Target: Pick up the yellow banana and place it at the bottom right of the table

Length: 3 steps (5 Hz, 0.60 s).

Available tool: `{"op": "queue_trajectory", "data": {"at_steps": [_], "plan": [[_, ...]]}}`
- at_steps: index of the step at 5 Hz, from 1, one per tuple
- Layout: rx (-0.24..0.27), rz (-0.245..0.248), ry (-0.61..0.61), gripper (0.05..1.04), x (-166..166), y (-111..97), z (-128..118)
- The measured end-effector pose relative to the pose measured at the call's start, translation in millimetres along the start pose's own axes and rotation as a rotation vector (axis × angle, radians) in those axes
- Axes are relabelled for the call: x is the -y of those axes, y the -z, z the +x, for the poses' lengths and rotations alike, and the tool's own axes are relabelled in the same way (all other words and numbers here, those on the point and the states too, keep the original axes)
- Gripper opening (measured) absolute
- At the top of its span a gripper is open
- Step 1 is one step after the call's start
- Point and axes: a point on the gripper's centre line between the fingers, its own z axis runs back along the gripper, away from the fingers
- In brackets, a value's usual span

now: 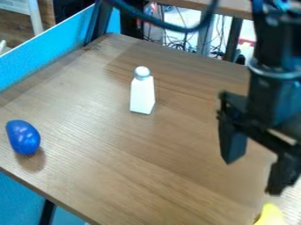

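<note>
Above the counter [117,176], the claw [257,160] hangs wide open and empty, apart from a white bottle [142,94] and blue egg [23,137]; gripping the yellow thing [271,215], at the view's lower edge, would call for centering before closing gently.

The tabletop [117,176] looks like smooth wood, the blue egg [23,136] glossy plastic, the white shaker [142,95] matt.
</note>
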Motion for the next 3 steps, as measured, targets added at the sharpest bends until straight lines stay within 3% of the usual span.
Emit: {"op": "queue_trajectory", "data": {"at_steps": [2,3], "plan": [[-0.009,0.113,-0.239,1.006,-100.3,-15.8,-6.7],[-0.002,0.122,-0.362,1.006,-153.4,-23.0,-19.9]]}}
